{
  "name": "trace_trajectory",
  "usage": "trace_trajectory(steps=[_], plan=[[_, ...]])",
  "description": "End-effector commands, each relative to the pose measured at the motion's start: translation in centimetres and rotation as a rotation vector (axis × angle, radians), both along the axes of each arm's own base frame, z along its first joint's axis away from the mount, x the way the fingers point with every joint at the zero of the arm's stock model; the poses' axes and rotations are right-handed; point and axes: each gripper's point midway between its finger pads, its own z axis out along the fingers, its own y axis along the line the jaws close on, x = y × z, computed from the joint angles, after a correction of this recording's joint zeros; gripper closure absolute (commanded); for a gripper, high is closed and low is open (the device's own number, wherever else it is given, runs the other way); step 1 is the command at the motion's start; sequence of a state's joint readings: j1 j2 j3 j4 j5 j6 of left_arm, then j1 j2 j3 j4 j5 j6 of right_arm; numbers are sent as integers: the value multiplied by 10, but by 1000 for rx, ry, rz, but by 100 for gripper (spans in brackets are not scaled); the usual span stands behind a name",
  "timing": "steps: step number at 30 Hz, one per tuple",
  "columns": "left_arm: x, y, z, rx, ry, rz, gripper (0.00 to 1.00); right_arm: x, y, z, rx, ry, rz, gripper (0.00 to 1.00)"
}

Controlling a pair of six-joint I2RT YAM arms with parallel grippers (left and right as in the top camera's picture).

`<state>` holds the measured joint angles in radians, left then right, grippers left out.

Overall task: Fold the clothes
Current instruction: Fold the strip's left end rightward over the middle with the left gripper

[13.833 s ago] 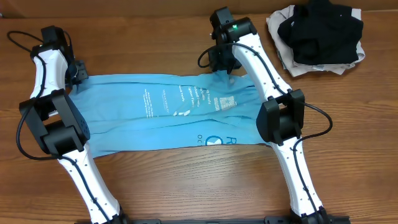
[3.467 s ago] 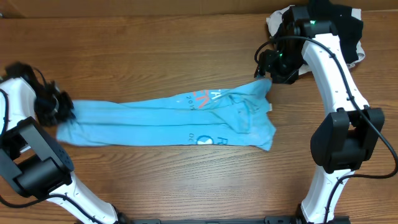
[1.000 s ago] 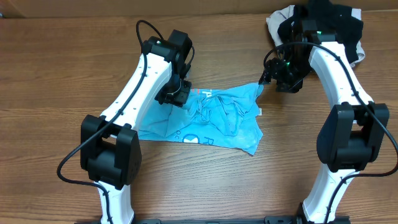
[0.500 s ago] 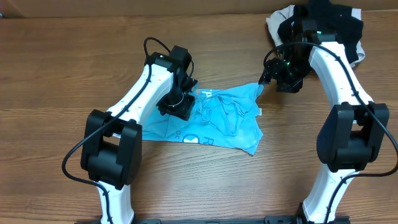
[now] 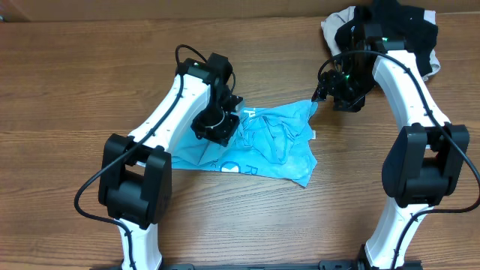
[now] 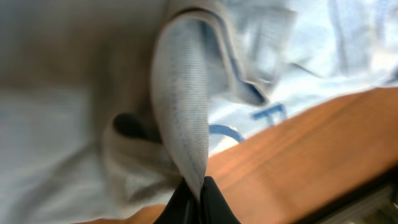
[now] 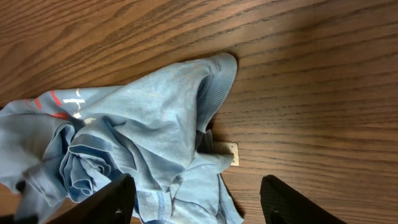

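My left gripper (image 5: 223, 126) is pinched on a fold over the T-shirt's (image 5: 277, 146) middle, and my left arm (image 5: 176, 97) slants over the table's (image 5: 67, 90) middle-left, so entry from that side is blocked. My right gripper (image 5: 324, 96) hangs with its jaws apart just off the shirt's far right corner, bare wood under it. The black and cream garment pile (image 5: 386, 37) crowds the far right corner; near edge and far left are bare wood.
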<state>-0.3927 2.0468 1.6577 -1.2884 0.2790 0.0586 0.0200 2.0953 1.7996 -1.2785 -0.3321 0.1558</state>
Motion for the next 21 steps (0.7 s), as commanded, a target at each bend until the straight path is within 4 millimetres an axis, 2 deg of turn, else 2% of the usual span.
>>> trace_trajectory(steps=[1, 4, 5, 6, 7, 8, 9, 10, 16, 19, 21], plan=[[-19, -30, 13, -85, 59, -8, 96, 1, -2, 7, -9, -25, 5, 32], [-30, -39, 13, -74, 80, -23, 94, 0, -2, 7, -9, -22, 5, 31], [-33, -43, 13, -71, 83, -30, 92, -1, -2, 7, -9, -17, 6, 32], [-36, -47, 13, -70, 84, -38, 85, -2, -2, 7, -9, -12, 6, 32], [-39, -51, 13, -69, 85, -50, 65, -4, -2, 7, -9, -2, 6, 31], [-43, -55, 13, -67, 85, -66, 35, -8, -2, 7, -9, 13, 5, 32], [-45, -58, 13, -67, 85, -77, 13, -10, -2, 7, -9, 23, 5, 32], [-49, -62, 13, -67, 85, -91, 0, -14, -2, 6, -10, 39, 7, 31], [-54, -75, 12, -69, 63, -136, 0, -31, 5, -4, -11, 105, 26, 30], [-46, -71, 13, -52, 34, -130, 0, -40, 14, -15, -6, 128, 46, 28], [-33, -63, 19, -28, 6, -86, 0, -46, 21, -24, 0, 142, 64, 28]])
